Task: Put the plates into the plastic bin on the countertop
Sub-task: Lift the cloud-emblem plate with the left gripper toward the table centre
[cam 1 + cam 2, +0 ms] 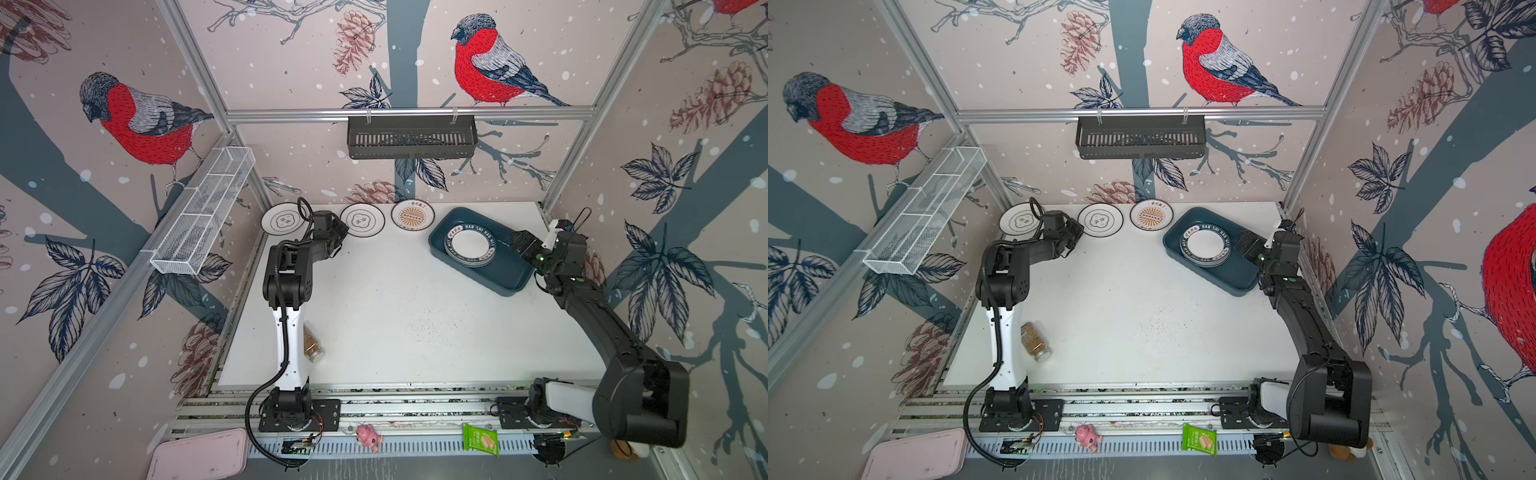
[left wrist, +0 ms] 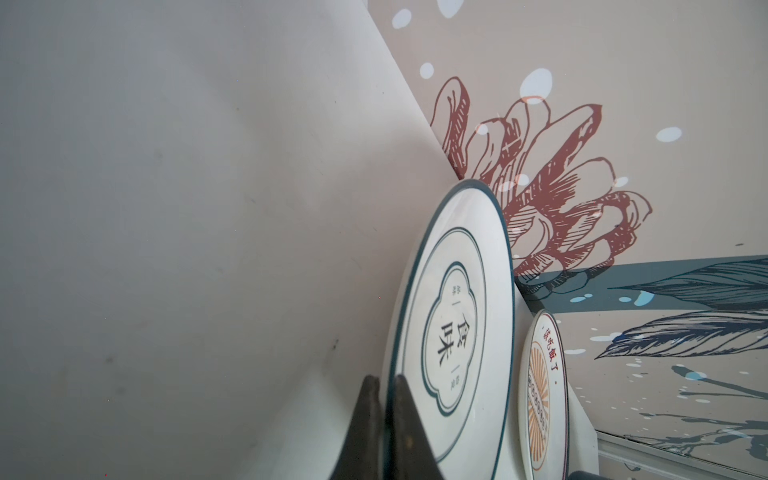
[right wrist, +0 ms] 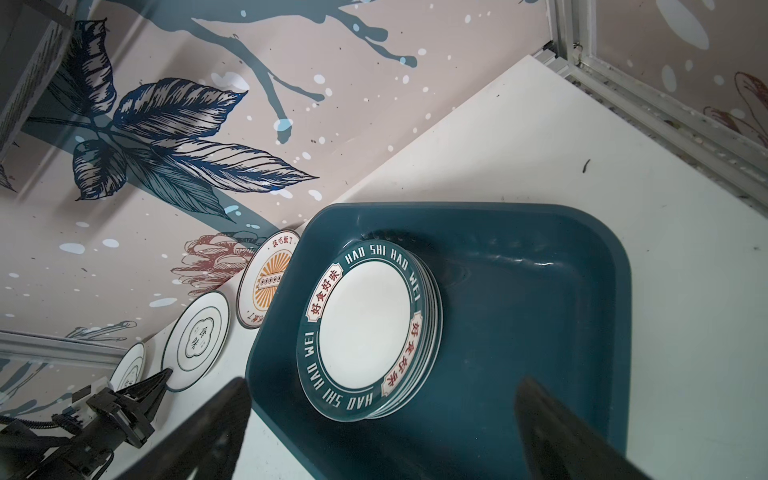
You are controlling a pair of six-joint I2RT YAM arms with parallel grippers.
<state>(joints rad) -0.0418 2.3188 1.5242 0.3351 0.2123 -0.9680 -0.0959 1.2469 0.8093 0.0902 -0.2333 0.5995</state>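
Left end effector (image 2: 385,380) is closed on the near rim of the middle cloud plate (image 1: 361,220). The fingers (image 2: 368,417) sit either side of the lip in the left wrist view, so it reads as an edge pinch. From that angle I can't tell whether the plate has lifted off the table (image 1: 395,311). A rim grab makes sense: the plate lies flat, so the lip is the only purchase.

Right end effector (image 3: 382,384) is spread wide, holds nothing, and hovers over the bare end of the plastic bin (image 1: 505,272). My read is that it's parked there, off the stack.

Plates:
- The stack (image 1: 471,247), green lettered rim on top, sits inside the bin at the end nearer the loose plates. The other half is free.
- Three are outside the bin, in a row along the back wall: the far cloud plate (image 1: 282,219), the pinched one, and the sunburst plate (image 1: 412,216).

The bin sits angled at the back right of the table.

Surface is white and faintly speckled, with dark specks mid-table. A grain jar (image 1: 312,343) lies on its side by the left arm.

Room:
- Bird-and-pinecone wall panels on an aluminium frame.
- Black slotted basket (image 1: 411,137) hung on the back rail, white mesh shelf (image 1: 203,208) on the left.
- Pink tray (image 1: 199,455), pink toy (image 1: 368,438) and green snack packet (image 1: 480,440) along the front rails.
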